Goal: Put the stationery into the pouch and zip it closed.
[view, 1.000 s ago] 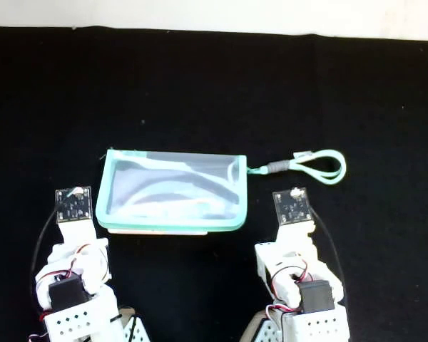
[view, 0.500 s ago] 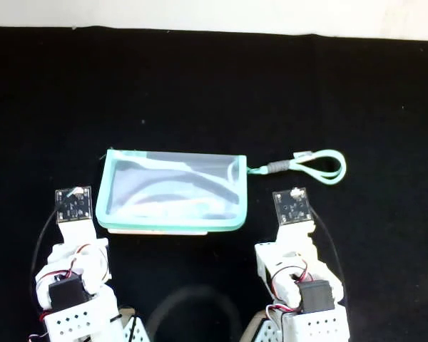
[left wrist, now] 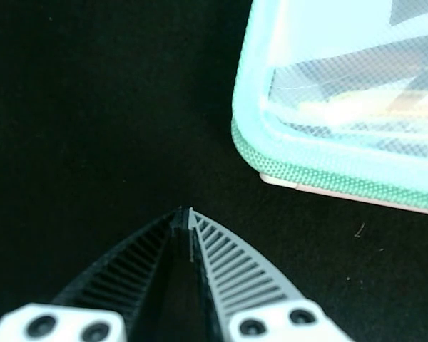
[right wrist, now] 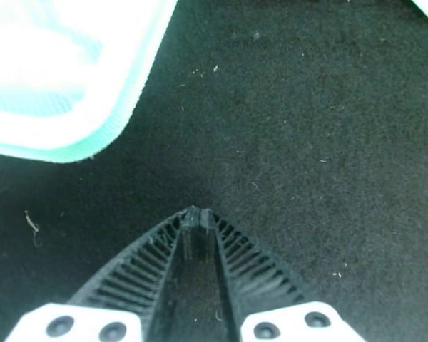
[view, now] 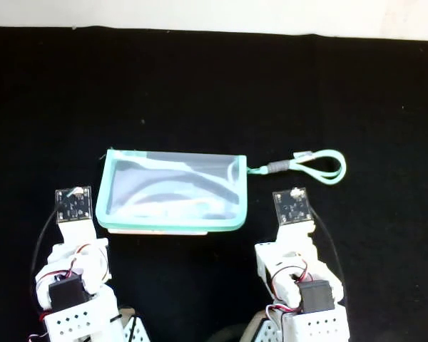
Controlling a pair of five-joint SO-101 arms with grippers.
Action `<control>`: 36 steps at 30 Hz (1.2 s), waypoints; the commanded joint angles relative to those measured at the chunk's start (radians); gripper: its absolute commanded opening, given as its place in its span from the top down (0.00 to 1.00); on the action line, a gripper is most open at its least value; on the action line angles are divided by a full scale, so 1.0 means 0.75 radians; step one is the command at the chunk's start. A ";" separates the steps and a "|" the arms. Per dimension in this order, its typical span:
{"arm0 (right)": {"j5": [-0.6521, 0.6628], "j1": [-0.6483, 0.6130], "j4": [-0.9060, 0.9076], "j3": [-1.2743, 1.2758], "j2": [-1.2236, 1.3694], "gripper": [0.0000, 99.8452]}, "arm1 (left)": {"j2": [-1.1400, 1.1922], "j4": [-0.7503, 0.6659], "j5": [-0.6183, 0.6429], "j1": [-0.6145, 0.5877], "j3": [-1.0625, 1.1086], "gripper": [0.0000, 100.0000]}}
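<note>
Black table (view: 200, 85) open around pouch (view: 172, 191); left gripper (left wrist: 185, 212), right gripper (right wrist: 197, 211) clenched empty near corners.

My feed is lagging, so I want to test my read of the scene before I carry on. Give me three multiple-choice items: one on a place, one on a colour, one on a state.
1. Where does the strap loop lie relative to the pouch?
A) on top of it
B) off its right end
C) in front of it, between the arms

2. What colour is the pouch's edging?
A) red
B) yellow
C) mint green

3. How do the left gripper and right gripper stand?
A) both shut, holding nothing
B) both wide open
C) both clamped on the pouch

Answers:
1 B: the high view shows the loop lying beyond the pouch's right end.
2 C: the border is mint green in all three views.
3 A: in each wrist view the fingertips meet over the bare black table.
</note>
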 commanded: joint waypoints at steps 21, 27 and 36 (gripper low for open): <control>-0.006 -0.007 0.003 0.161 0.005 0.99 | -0.005 -0.606 -0.008 0.001 0.021 0.99; -0.012 -0.011 -0.007 0.163 0.005 0.99 | -0.005 -0.837 -0.008 0.005 0.021 0.99; -0.006 -0.011 -0.007 0.163 0.005 0.99 | -0.005 -0.841 -0.008 0.187 0.021 0.99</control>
